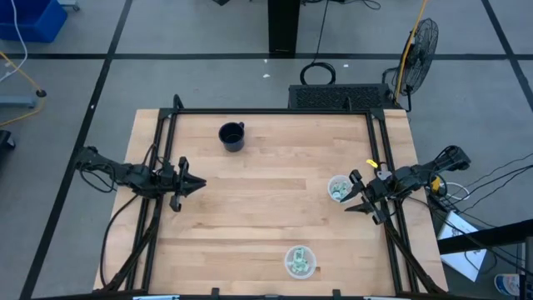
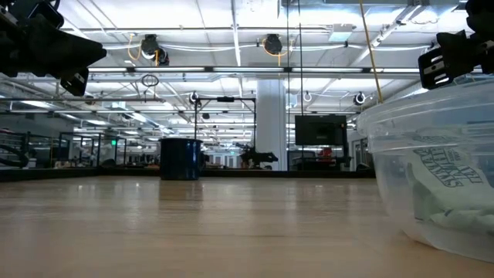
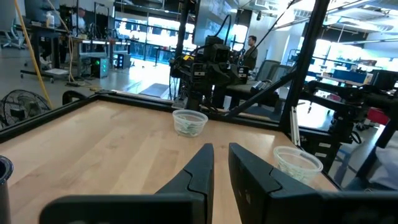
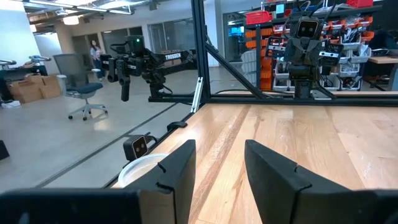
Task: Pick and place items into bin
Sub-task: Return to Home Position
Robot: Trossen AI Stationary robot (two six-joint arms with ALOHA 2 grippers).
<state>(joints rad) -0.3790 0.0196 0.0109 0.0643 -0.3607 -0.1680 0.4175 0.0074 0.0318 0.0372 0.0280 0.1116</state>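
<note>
Pale green and white packets lie inside two clear round plastic tubs. One tub [image 1: 339, 188] stands near the table's right edge, also seen in the left wrist view [image 3: 189, 121]; its rim [image 4: 140, 168] shows just beside my right fingers. The other tub [image 1: 300, 261] stands near the near edge and fills the right of the low view [image 2: 440, 185], with printed packets [image 2: 444, 174] inside it. My right gripper [image 1: 351, 195] hovers open just right of the first tub. My left gripper [image 1: 196, 182] waits above the left side, its fingertips [image 3: 221, 155] a narrow gap apart.
A black mug [image 1: 231, 136] stands toward the far edge, left of centre, and shows in the low view [image 2: 180, 158]. A black frame rail [image 1: 275, 112] runs round the table. Bare wood [image 1: 258, 200] lies between the two grippers.
</note>
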